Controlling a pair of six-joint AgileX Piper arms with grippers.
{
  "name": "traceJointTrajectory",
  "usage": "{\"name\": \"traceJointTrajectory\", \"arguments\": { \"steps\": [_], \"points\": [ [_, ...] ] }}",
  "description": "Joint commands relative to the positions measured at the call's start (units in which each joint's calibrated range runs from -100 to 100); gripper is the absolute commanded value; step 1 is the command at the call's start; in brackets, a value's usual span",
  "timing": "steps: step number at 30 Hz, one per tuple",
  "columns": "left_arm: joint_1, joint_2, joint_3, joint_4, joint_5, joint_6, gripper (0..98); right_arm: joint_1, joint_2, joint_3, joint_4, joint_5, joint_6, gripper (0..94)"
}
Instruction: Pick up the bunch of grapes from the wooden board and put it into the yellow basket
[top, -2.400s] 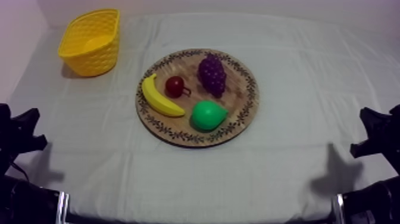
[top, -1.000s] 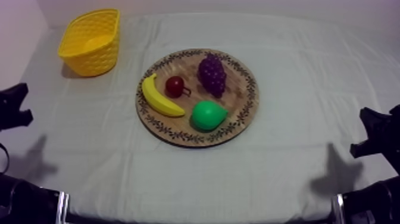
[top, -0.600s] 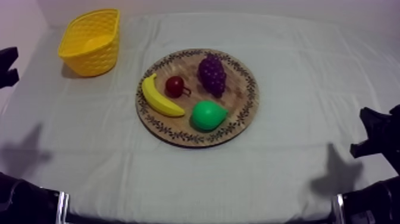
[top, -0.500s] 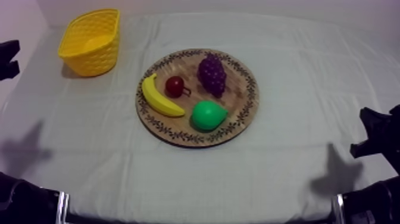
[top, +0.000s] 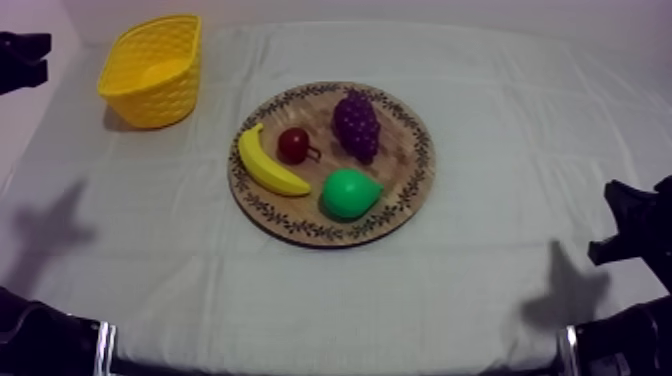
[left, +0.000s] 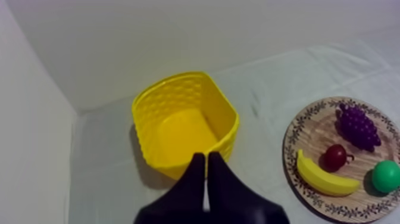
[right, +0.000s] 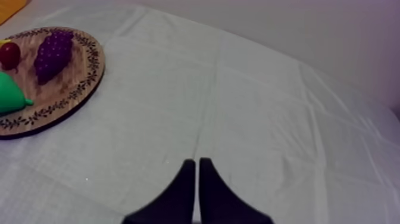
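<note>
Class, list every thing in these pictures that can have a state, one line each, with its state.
wooden board, lying flat, bearing four fruits
bunch of grapes, on the board, ungripped
banana, on the board
small red fruit, on the board
pear, on the board
yellow basket, upright, empty
left pincer, shut on nothing, by the basket
right pincer, shut on nothing, away from the board

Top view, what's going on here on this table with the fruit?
Nothing is held yet. The bunch of grapes lies on the wooden board with the banana, small red fruit and pear. The yellow basket is empty. The left gripper, shut on nothing, hangs near the basket; the right gripper, also shut, sits low at its side.
</note>
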Motion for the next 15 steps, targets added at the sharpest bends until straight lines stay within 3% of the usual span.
{"name": "traceJointTrajectory", "arguments": {
  "steps": [1, 15],
  "points": [
    [0.1, 1.5, -1.5, 0.03, 0.1, -0.2, 0.0, 0.0, 0.0, 0.0, 0.0, 0.0, 0.0, 0.5],
    [3.1, 13.3, -10.4, -0.22, 0.5, -1.8, 0.0, 0.0, 0.0, 0.0, 0.0, 0.0, 0.0, 0.5]
  ]
}}
